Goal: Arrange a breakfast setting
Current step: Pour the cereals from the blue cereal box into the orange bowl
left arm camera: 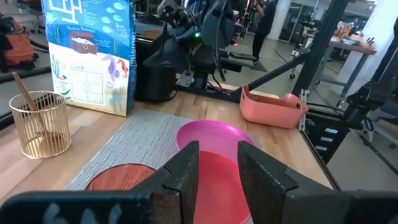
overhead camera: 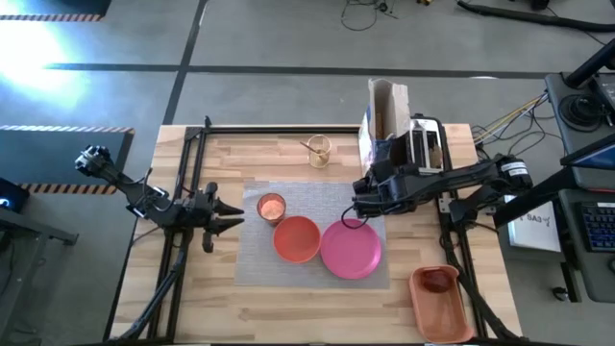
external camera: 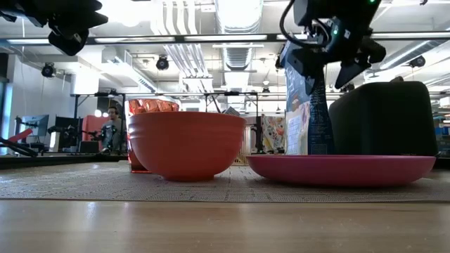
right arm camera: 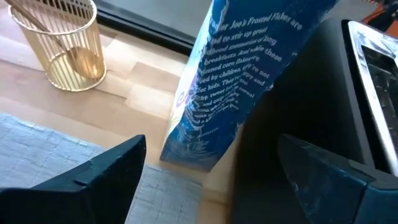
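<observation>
The grey placemat [overhead camera: 252, 252] lies mid-table. On it stand the pink plate [overhead camera: 351, 248], the orange bowl [overhead camera: 297, 238] and the orange cup [overhead camera: 272, 208]; the low view shows the bowl [external camera: 186, 144] and the plate [external camera: 341, 169]. The gold spoon [right arm camera: 79, 57] stands in a gold wire holder [overhead camera: 319, 150] at the far edge. A brown slice [overhead camera: 434, 144] sits in the toaster [overhead camera: 428, 144]. A dark red thing [overhead camera: 437, 281], likely the apple, lies in the orange tray [overhead camera: 442, 306]. My left gripper [overhead camera: 231, 213] is open at the mat's left edge. My right gripper [overhead camera: 361, 204] is open above the mat's far right corner.
A blue cereal box [overhead camera: 384, 115] stands upright between the wire holder and the toaster, just beyond my right gripper [right arm camera: 211, 180]. The tray sits at the near right corner. Bare wood lies along the near edge [overhead camera: 288, 308] and the far left [overhead camera: 250, 154].
</observation>
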